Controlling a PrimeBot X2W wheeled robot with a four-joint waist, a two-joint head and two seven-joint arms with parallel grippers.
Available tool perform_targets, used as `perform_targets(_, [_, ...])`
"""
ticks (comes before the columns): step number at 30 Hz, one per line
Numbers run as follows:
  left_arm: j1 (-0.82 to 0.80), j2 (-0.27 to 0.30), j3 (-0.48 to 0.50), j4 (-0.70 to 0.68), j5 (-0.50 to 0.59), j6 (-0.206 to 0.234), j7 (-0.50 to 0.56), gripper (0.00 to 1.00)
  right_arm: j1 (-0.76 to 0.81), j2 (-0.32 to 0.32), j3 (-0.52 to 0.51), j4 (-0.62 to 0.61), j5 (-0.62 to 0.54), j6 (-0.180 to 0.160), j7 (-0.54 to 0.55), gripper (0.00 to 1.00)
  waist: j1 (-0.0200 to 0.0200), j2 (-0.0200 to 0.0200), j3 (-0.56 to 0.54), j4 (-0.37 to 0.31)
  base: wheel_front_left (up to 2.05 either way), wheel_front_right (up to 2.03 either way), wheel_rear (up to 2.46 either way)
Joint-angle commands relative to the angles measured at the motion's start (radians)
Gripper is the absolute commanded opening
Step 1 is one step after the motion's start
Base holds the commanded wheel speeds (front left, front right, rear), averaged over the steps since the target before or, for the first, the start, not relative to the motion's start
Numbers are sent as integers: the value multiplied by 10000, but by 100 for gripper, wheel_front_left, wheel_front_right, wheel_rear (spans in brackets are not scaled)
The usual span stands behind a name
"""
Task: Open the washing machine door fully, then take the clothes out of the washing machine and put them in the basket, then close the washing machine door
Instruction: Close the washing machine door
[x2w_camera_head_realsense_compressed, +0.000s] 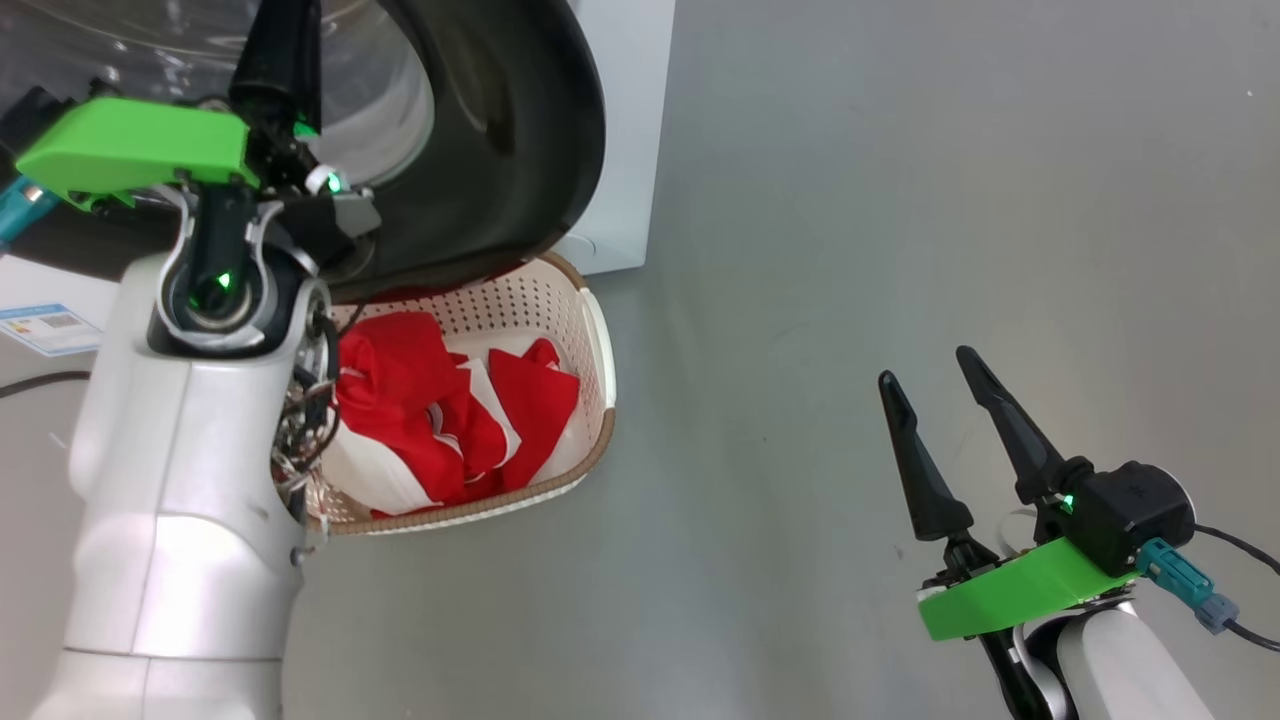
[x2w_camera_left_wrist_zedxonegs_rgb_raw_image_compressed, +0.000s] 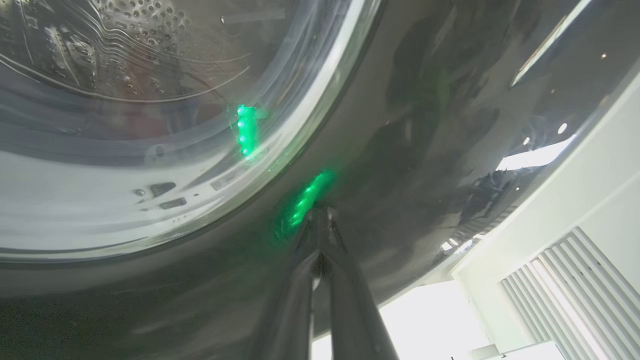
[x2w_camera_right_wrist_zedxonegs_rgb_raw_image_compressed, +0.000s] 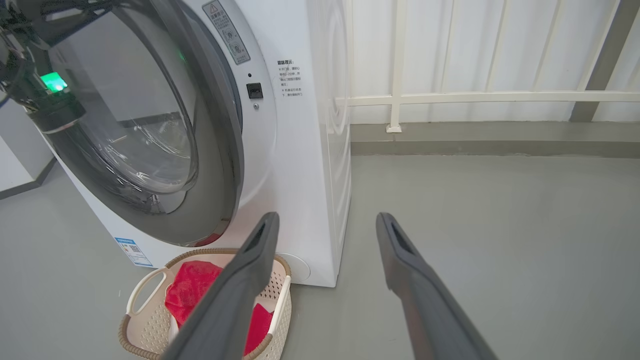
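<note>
Touching the glossy black frame of the round glass-centred washing machine door (x2w_camera_head_realsense_compressed: 520, 150), the left gripper (x2w_camera_left_wrist_zedxonegs_rgb_raw_image_compressed: 320, 215) has its dark fingers shut together, holding nothing. Door sits near the front of the big white washing machine (x2w_camera_right_wrist_zedxonegs_rgb_raw_image_compressed: 300, 150); open, not latched. Bright red-and-white clothes (x2w_camera_head_realsense_compressed: 420, 400) lie in the cream perforated plastic basket (x2w_camera_head_realsense_compressed: 520, 300) on the grey floor (x2w_camera_head_realsense_compressed: 850, 250) below the door. Right gripper (x2w_camera_head_realsense_compressed: 925, 368) open, empty, well apart

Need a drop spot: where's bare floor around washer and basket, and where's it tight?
Free: grey floor between basket and right gripper, and right of the washing machine. Crowded: basket, holding the clothes, sits under the washing machine door, left gripper at its frame.
</note>
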Motion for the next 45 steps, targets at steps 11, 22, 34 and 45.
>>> perform_targets(11, [1744,1041,-421,-652,1571,-141,-637,100,102,-30,-74,-135,290,48,-91,100,0,0,-883,514,0,0,0])
perform_targets(22, [3871,1765,-915,-1710,2771,-142,-1390,100,431,-30,-260,-68,344,48,-91,100,0,0,-1709,1011,0,0,0])
perform_targets(34, [6857,2528,-1211,-3605,4947,261,-2890,100,1006,-30,-502,30,401,48,-91,100,0,0,-2865,1162,0,0,0])
perform_targets(45, [8719,2708,-786,-5502,8196,1139,-3111,100,1583,-29,-785,-71,316,48,-91,100,0,0,-3559,1358,0,0,0])
